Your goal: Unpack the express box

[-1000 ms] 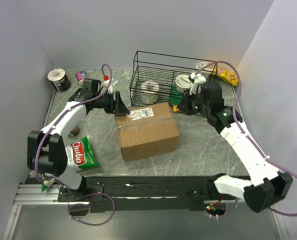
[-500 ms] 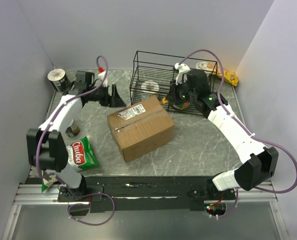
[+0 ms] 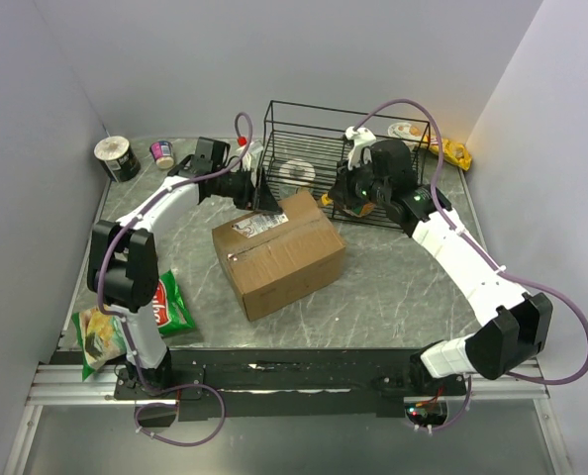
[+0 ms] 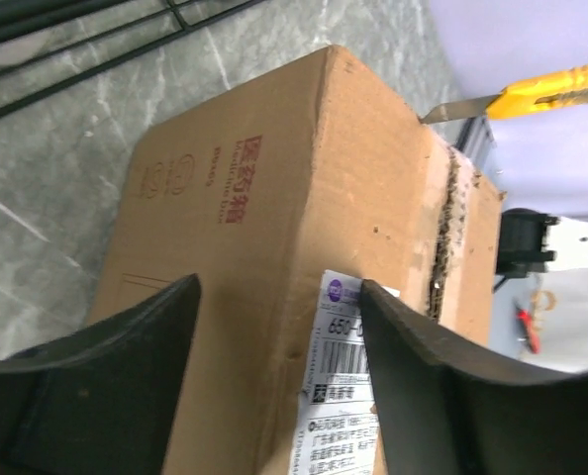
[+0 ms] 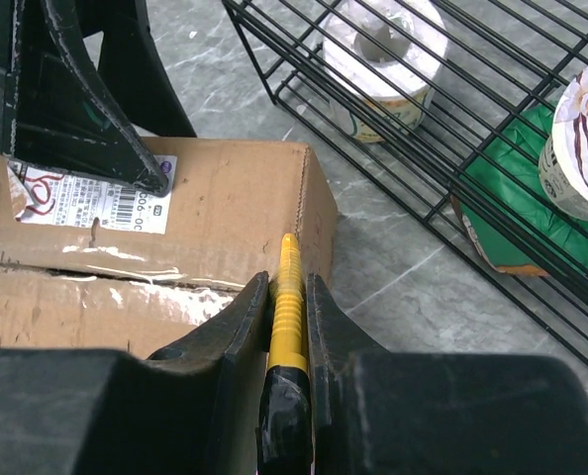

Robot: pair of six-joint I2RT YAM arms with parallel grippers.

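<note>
Left gripper [image 4: 279, 292] returned, jaws apart, astride box [image 3: 279, 255] corner; right gripper [image 5: 287, 287], clamped on knife [image 4: 556, 91], seemingly ready to slit seam.

Mid-table, askew, the express box [image 3: 279, 252]; just behind it, the wire basket [image 3: 324, 129], a paper roll [image 3: 299, 170] inside at its left; over the box's far left corner, the left gripper [image 3: 265, 202], beside the label [image 3: 257, 223]; at the far right corner, the right gripper [image 5: 286, 292], utility knife [image 5: 289, 255] between its fingers; near left, a snack bag [image 3: 170, 302]; far left corner, a cup [image 3: 116, 156].
</note>
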